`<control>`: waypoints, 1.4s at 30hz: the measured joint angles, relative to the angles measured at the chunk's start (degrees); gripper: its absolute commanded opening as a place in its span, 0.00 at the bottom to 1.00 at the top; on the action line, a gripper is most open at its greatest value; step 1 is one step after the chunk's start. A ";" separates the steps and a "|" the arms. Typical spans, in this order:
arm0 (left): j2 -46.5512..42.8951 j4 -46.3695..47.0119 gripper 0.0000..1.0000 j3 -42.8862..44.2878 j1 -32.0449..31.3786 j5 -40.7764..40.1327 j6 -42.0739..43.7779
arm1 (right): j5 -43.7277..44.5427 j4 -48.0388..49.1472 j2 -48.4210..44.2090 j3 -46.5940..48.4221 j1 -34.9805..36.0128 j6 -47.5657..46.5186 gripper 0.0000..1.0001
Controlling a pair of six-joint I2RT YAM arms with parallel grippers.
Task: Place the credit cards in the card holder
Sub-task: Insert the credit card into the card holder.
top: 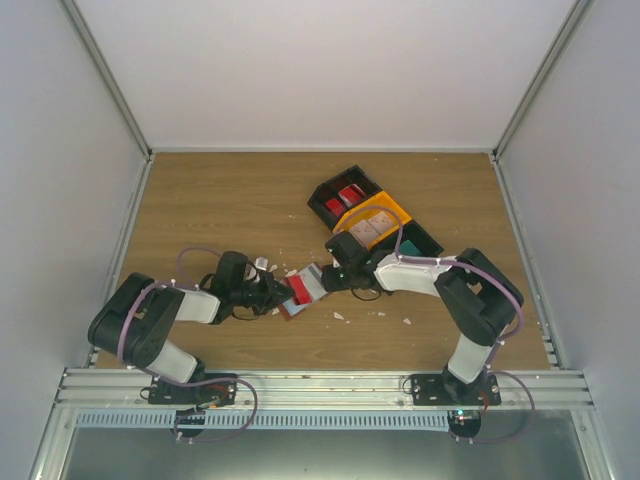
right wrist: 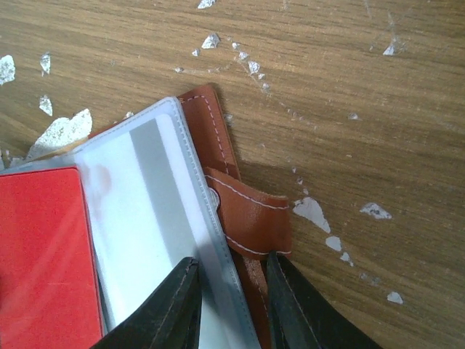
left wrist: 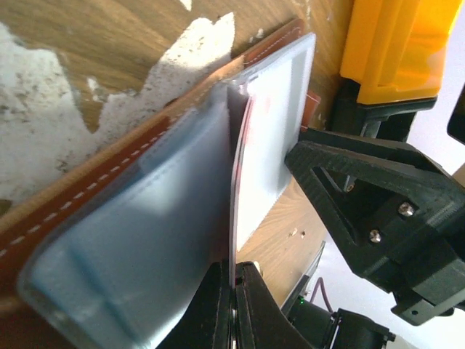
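Observation:
The reddish-brown card holder lies open on the table between both grippers, pale pockets up. My left gripper is shut on the near edge of a red card, which stands edge-on between the holder's pockets. In the right wrist view the red card lies over the left pocket. A whitish card with a grey stripe sits inside the clear pocket. My right gripper is open, its fingers astride the holder's edge beside the snap tab.
A black-and-orange bin tray stands behind the right gripper, holding red cards, whitish cards and teal cards. White worn patches in the table top show around the holder. The right gripper body is close beside the card.

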 measured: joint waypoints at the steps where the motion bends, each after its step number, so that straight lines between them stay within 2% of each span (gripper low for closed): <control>1: 0.61 0.15 0.00 0.00 0.00 0.00 -0.02 | -0.20 0.37 -0.15 -0.33 0.00 0.20 0.26; 11: 1.79 2.58 0.00 -0.22 -0.02 -0.20 -0.02 | -5.22 4.26 -2.43 -4.66 1.18 2.91 0.25; 25: 4.20 5.55 0.00 -0.55 0.33 0.98 3.63 | -4.90 3.76 -2.36 -4.37 2.12 4.59 0.24; 42: -3.52 1.77 0.00 -4.28 0.28 -3.43 1.90 | -5.92 3.23 -1.57 -3.26 2.95 4.42 0.26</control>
